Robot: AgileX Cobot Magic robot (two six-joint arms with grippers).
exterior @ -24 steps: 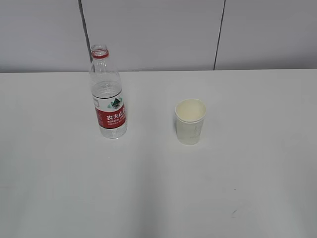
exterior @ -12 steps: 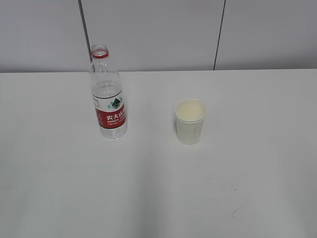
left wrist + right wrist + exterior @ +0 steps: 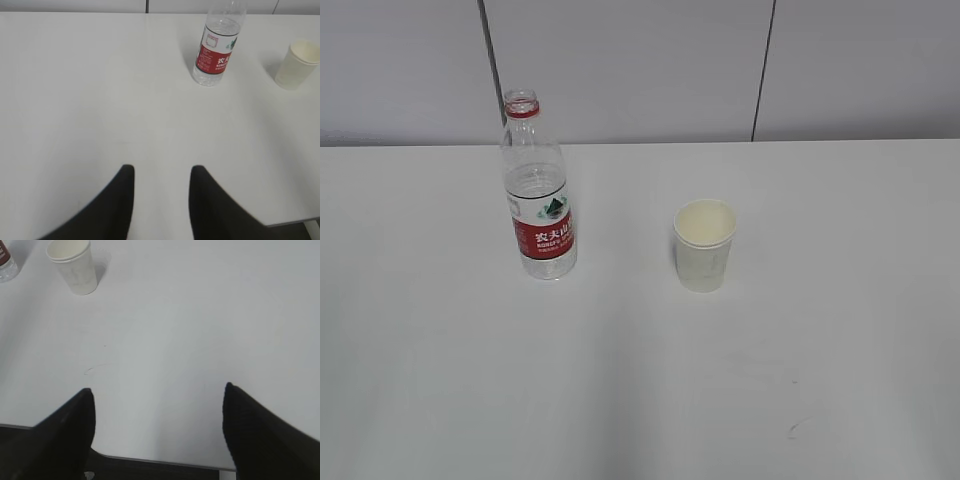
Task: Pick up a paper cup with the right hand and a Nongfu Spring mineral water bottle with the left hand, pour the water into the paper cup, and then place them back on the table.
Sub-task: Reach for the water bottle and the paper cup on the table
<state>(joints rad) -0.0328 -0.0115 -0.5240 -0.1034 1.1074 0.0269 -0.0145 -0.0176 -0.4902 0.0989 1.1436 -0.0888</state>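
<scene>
The Nongfu Spring bottle (image 3: 537, 190) stands upright and uncapped on the white table (image 3: 640, 380), left of centre, with clear water inside. The paper cup (image 3: 704, 245) stands upright to its right. Neither arm shows in the exterior view. In the left wrist view the left gripper (image 3: 161, 172) is open and empty near the table's front edge, with the bottle (image 3: 216, 47) far ahead to the right and the cup (image 3: 297, 64) further right. In the right wrist view the right gripper (image 3: 157, 390) is wide open and empty, the cup (image 3: 73, 266) far ahead at upper left, the bottle's base (image 3: 6, 266) at the left edge.
A grey panelled wall (image 3: 640, 70) runs behind the table. The table's front edge (image 3: 150, 460) lies just under the right gripper. A few faint small marks (image 3: 792, 430) dot the tabletop at front right.
</scene>
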